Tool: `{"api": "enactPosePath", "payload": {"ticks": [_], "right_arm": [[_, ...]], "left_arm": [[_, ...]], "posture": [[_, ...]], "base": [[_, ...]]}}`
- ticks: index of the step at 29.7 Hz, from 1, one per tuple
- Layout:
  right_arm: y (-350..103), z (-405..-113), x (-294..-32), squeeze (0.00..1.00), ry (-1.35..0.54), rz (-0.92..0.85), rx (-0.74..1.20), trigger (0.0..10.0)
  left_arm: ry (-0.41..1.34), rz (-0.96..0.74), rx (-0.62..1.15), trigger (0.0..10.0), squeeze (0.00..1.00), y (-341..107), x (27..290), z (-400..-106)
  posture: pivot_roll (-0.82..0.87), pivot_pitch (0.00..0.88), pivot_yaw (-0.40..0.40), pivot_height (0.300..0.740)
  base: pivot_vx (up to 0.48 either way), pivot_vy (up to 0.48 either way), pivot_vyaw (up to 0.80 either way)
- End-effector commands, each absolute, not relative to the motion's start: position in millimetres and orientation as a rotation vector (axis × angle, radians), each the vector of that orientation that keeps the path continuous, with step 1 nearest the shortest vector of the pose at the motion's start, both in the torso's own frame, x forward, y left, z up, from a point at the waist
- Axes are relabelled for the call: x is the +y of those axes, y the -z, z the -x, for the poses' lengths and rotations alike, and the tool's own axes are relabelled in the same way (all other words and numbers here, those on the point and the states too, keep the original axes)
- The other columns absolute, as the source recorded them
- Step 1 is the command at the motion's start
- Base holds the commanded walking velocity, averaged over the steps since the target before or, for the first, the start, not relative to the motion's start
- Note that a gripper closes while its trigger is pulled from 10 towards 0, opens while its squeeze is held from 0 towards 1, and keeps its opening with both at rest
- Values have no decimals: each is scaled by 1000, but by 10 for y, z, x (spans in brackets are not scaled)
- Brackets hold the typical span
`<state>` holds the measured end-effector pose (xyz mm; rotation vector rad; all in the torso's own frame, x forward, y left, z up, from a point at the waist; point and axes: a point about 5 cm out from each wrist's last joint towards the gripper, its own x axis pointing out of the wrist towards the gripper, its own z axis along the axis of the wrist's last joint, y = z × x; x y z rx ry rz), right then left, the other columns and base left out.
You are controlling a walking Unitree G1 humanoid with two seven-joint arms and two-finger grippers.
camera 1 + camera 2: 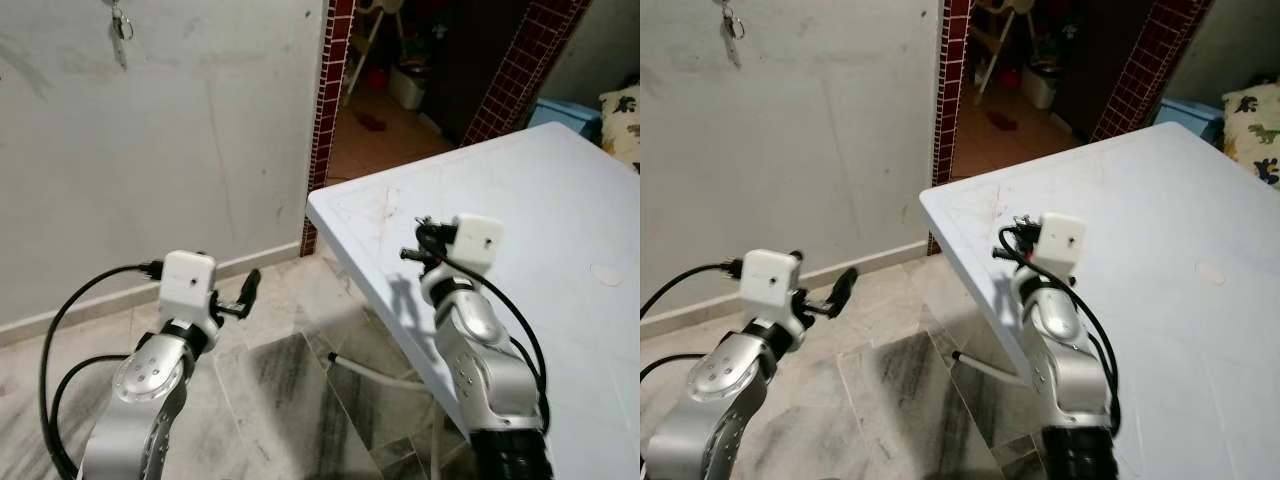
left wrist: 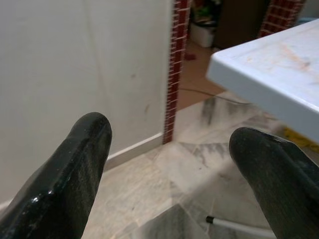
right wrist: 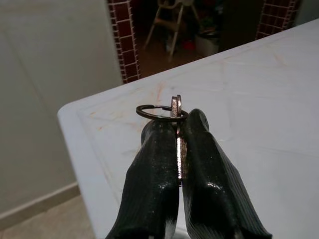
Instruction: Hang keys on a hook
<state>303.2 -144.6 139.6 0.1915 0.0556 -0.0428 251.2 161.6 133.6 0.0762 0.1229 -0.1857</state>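
The right gripper has its two black fingers pinched tight on the keys, with the thin metal ring and the flat edge of a key poking out above the fingertips. It hangs over the corner of the white table. The left gripper is spread wide with nothing in it, high above the marbled floor tiles.

The grip worries me: smooth metal squeezed edge-on between rounded, slightly glossy rubber fingers could twist or slide out on a jolt. The ring also lies flat rather than facing forward, so it may miss the hook.

High on the pale, scuffed plaster wall another set of keys dangles; the hook itself is cut off from sight. That spot is well apart, so the reach looks long.
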Motion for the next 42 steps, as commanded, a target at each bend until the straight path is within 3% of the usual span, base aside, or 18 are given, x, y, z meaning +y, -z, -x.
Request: {"api": "enactPosePath", "payload": {"ticks": [1,15,42], "right_arm": [[-1460,-3014,-1420,0,27,-191,37,10000],[-1499,-2995,-1336,0,32,-223,31,10000],[-1570,-3066,-1271,0,43,-266,11,10000]], "left_arm": [[181,-87,107,10000,0,-1364,1612,-2485],[202,-42,126,10000,0,-1383,1573,-2541],[232,-6,168,10000,0,-1390,1518,-2618]], "posture": [[191,55,-108,740],[189,74,-78,740],[194,79,-70,740]], "base": [[0,0,800],[0,0,800],[0,471,0]]}}
